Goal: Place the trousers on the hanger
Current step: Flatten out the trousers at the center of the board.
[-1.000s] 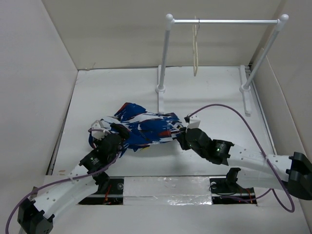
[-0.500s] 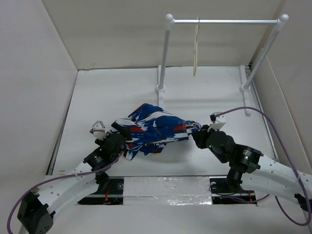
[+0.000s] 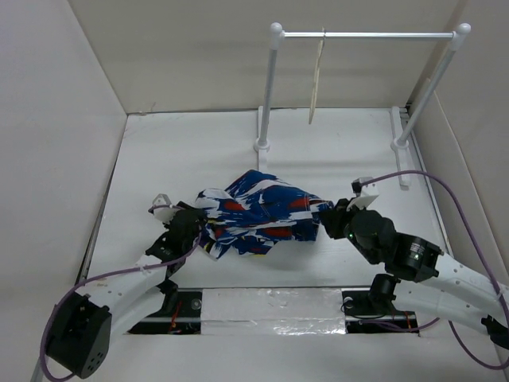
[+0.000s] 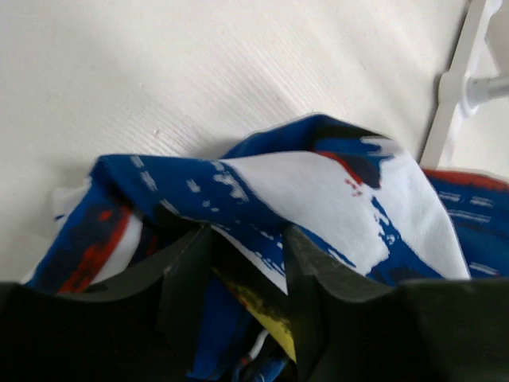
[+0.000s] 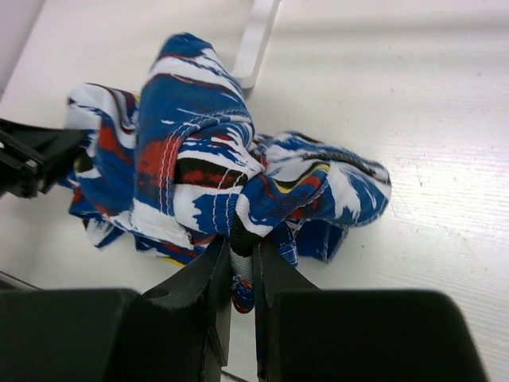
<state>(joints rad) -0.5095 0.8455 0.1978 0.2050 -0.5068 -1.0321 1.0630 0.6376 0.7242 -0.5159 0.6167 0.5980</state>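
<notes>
right jaws pinch the bunched trousers (image 3: 258, 211), left jaws are still closing on them.

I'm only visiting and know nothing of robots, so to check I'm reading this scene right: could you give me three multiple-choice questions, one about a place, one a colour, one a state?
1. Where is the hanger?
A. on the table
B. hooked on the rack's crossbar
C. in a claw

2. Which colour covers most of the trousers?
A. bright blue
B. green
C. grey

3. What is the right claw doing?
A. open, empty
B. shut on nothing
C. shut on a fold of the trousers

Answers: 1 B, it dangles from the bar; 2 A, blue dominates the other patches; 3 C, cloth is pinched between its fingers.
</notes>
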